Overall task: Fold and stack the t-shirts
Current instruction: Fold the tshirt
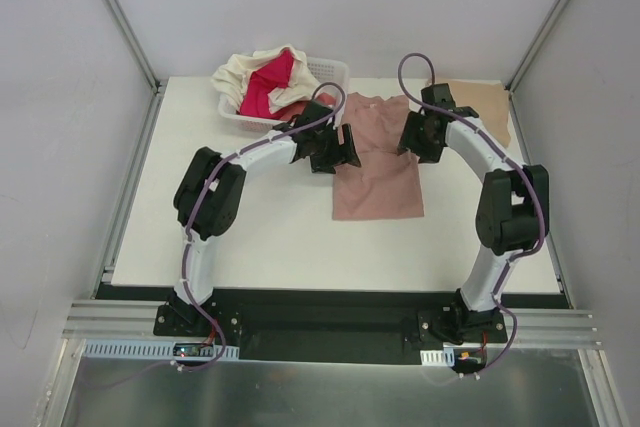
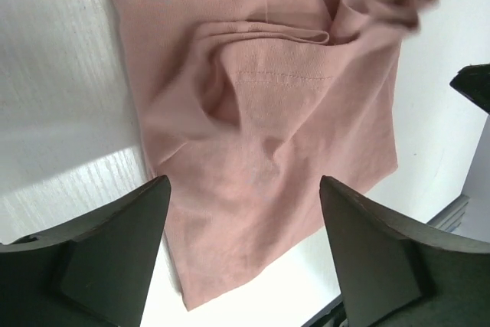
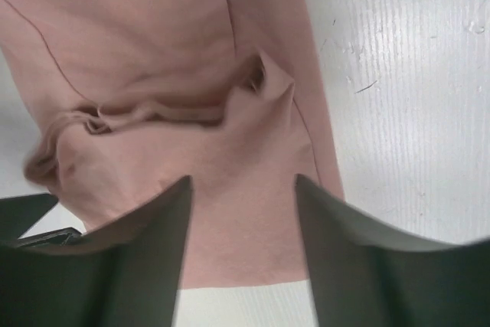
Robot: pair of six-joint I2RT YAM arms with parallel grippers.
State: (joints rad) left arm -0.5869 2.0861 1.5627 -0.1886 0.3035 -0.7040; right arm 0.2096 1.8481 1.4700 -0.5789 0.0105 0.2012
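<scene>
Over the pink tee (image 1: 378,182) — left gripper (image 2: 245,181), right gripper (image 3: 243,180) (both spread).

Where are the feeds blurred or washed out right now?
Top external: even light, sharp, only soft shadows on the table. Left wrist: pink t-shirt sharp mid-frame, its bunched upper-right corner smeared, top-left blown out white. Right wrist: right pincer dark and soft up close, table grain crisp.

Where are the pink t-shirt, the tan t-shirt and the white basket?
pink t-shirt (image 1: 378,187): top external view, on its flat lower body.
tan t-shirt (image 1: 487,105): top external view, on its uncovered middle.
white basket (image 1: 333,71): top external view, on its right lattice wall.
</scene>
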